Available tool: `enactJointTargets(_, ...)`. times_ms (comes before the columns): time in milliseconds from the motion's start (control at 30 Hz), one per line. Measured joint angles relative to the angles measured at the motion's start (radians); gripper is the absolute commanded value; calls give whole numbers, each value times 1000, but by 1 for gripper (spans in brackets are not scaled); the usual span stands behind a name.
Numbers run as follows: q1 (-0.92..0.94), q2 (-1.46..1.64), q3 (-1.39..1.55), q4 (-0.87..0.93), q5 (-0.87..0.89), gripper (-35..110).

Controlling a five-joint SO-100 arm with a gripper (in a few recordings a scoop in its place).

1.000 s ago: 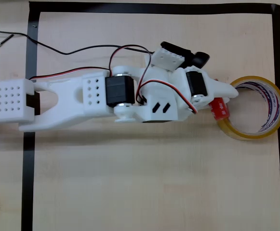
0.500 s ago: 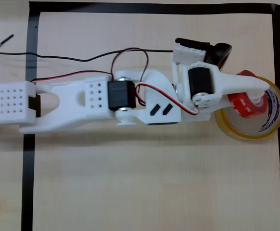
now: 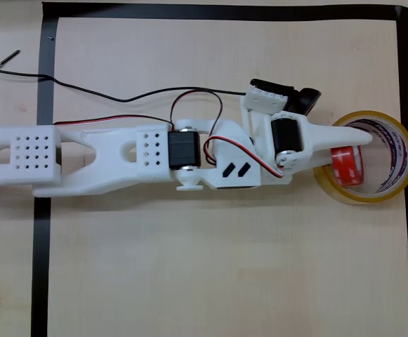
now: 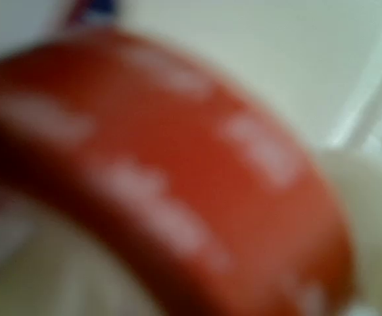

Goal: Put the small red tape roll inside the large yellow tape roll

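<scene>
The large yellow tape roll (image 3: 364, 197) lies flat at the right of the overhead view, its white printed core facing inward. The small red tape roll (image 3: 347, 166) stands on edge inside the ring's left half, just under my white finger (image 3: 344, 137). My gripper (image 3: 351, 150) reaches over the yellow roll's left rim and is opening to let go of the red roll. In the wrist view the red roll (image 4: 177, 178) is a close blur of red with pale highlights, with pale surface behind it at the top right.
A black tape border (image 3: 45, 210) frames the wooden table (image 3: 211, 274). A black cable (image 3: 98, 91) runs from the left edge to the arm, and a thin metal tool (image 3: 0, 63) lies outside the border at top left.
The gripper carried the red roll from the yellow roll's left rim up over it, then lowered it inside the ring. The arm has stretched slightly to the right.
</scene>
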Motion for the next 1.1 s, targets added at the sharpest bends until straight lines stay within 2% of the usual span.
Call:
enactJointTargets(433, -2, 149, -9, 419, 0, 25)
enactJointTargets(600, -14, 224, -8, 578, 0, 17)
enactJointTargets(733, -23, 337, -8, 773, 0, 0)
enactJointTargets(900, -58, 535, -8, 1074, 21, 0)
enactJointTargets(1100, -52, 810, 63, 1448, 232, 0)
